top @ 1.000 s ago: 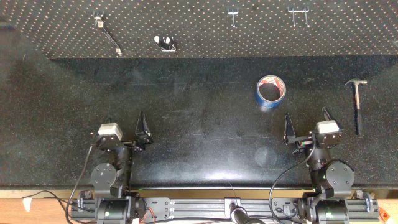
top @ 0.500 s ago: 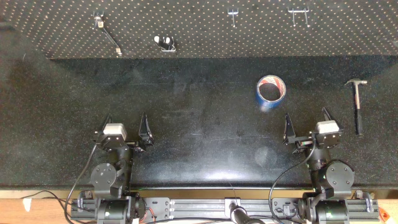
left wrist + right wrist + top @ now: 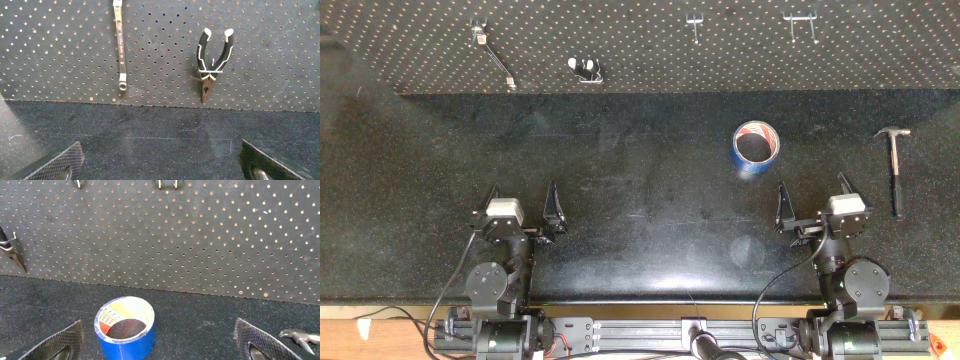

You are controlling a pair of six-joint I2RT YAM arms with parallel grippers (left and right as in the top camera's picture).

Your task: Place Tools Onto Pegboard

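On the pegboard (image 3: 640,45) hang a silver wrench (image 3: 496,56) (image 3: 120,47) and black-and-white pliers (image 3: 585,68) (image 3: 213,61). A blue tape roll (image 3: 756,148) (image 3: 125,327) stands on the black table, ahead of my right gripper (image 3: 813,200) (image 3: 160,350), which is open and holds nothing. A hammer (image 3: 894,170) lies flat to the right of it, its head (image 3: 300,337) just showing in the right wrist view. My left gripper (image 3: 521,202) (image 3: 160,170) is open and holds nothing, raised at the near left, facing the wrench and pliers.
Two bare hook sets (image 3: 694,22) (image 3: 800,22) stick out of the pegboard's right half, one on either side of the tape roll. The black table surface (image 3: 640,180) between grippers and pegboard is bare apart from the tape and hammer.
My left gripper has shifted and turned slightly, so both its fingers show from above. The right arm, tape roll and hammer have not moved.
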